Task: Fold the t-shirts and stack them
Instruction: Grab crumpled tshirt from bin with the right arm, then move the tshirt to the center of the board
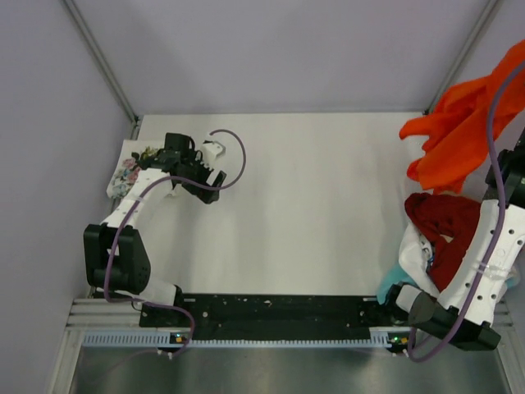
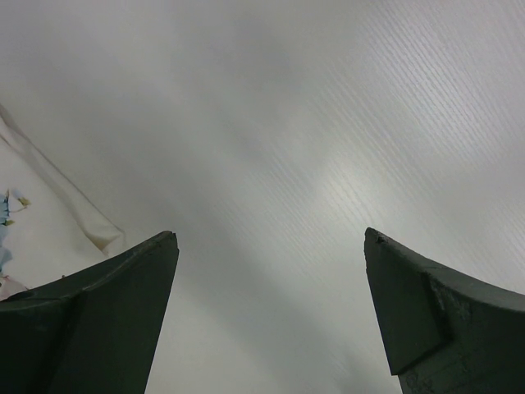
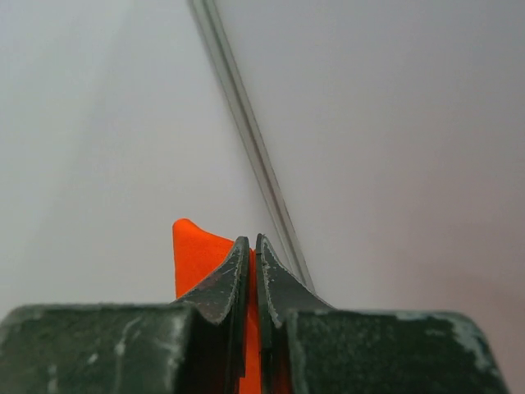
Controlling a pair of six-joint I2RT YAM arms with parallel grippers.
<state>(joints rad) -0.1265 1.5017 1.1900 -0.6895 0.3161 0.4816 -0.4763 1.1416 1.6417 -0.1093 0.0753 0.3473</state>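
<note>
Top view: the orange-red t-shirt (image 1: 459, 131) is seen hanging in the air at the upper right of the frame, bunched and drooping, above the right edge of the white table (image 1: 328, 205). In the right wrist view the right gripper (image 3: 251, 271) is seen with its jaws pressed together on a fold of this orange-red cloth (image 3: 193, 254), which sticks out to the left of the fingertips and shows again in the narrow slit between them. Behind it only the pale wall and a metal frame rail (image 3: 246, 139) are seen.

Below the hanging shirt, at the right edge of the top view, a dark red t-shirt (image 1: 447, 226) is heaped with white and teal cloth; the container under the heap cannot be made out, being largely covered by the right arm (image 1: 476, 279).

At the upper left of the top view the white flower-print t-shirt (image 1: 130, 172) lies at the left edge of the table, partly covered by the left arm. The left gripper (image 1: 205, 176) is placed just right of it, over bare table. In the left wrist view the left gripper (image 2: 271, 246) is seen with its fingers (image 2: 123, 312) spread wide and nothing between them; a white hem of the flower-print shirt (image 2: 49, 205) lies at the left of that frame, beside the left finger.
</note>
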